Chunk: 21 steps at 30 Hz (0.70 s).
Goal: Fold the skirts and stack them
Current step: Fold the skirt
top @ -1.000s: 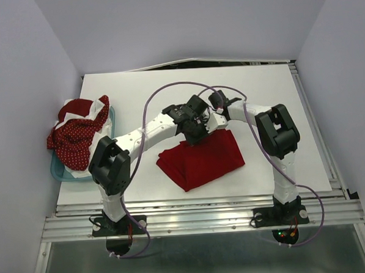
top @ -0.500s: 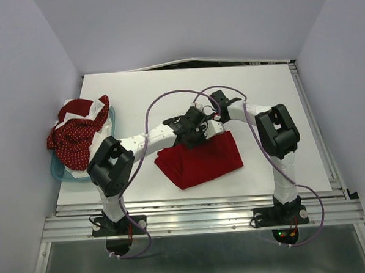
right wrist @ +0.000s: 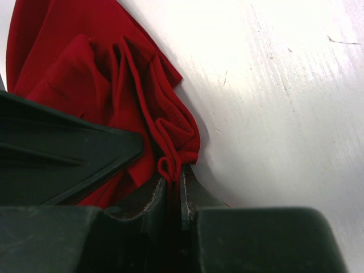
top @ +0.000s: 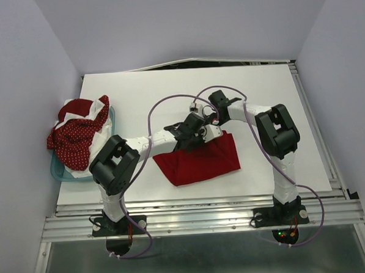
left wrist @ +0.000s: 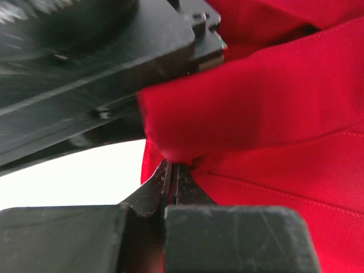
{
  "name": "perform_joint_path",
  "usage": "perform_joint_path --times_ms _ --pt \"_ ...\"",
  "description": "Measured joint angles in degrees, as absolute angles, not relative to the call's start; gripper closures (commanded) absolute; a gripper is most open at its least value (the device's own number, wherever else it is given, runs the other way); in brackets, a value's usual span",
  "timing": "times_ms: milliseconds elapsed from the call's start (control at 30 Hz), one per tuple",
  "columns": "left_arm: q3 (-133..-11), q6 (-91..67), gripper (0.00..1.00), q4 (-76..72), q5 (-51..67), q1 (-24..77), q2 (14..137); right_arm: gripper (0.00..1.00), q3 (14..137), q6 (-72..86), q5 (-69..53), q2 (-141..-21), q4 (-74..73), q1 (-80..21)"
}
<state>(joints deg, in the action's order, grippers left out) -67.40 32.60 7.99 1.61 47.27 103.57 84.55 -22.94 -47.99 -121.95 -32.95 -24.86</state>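
While the left gripper (left wrist: 170, 179) and right gripper (right wrist: 173, 177) each pinch the far edge of the plain red skirt (top: 199, 161), part-folded mid-table (top: 272, 95), the dotted skirt (top: 72, 142) lies heaped over the teal tub (top: 59, 172) at the left edge; nothing looks stacked yet.

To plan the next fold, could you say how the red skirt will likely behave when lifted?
The red skirt is probably floppy: it bunches into folds where the right jaws pinch it. Likely light: the cloth edge looks thin.
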Motion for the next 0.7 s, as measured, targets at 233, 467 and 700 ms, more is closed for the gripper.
perform_joint_path --times_ms 233,467,700 --pt "-65.6 32.8 1.00 4.1 1.2 47.3 105.8 0.77 84.7 -21.7 -45.6 -122.0 -33.1 -24.7" --pt "-65.6 33.4 1.00 2.7 1.7 47.1 106.6 0.61 88.6 -18.0 -41.2 -122.3 -35.2 -21.6" --pt "-67.1 33.8 0.86 3.7 1.8 47.1 107.7 0.60 98.6 -13.0 -34.4 -122.5 -35.4 -12.6"
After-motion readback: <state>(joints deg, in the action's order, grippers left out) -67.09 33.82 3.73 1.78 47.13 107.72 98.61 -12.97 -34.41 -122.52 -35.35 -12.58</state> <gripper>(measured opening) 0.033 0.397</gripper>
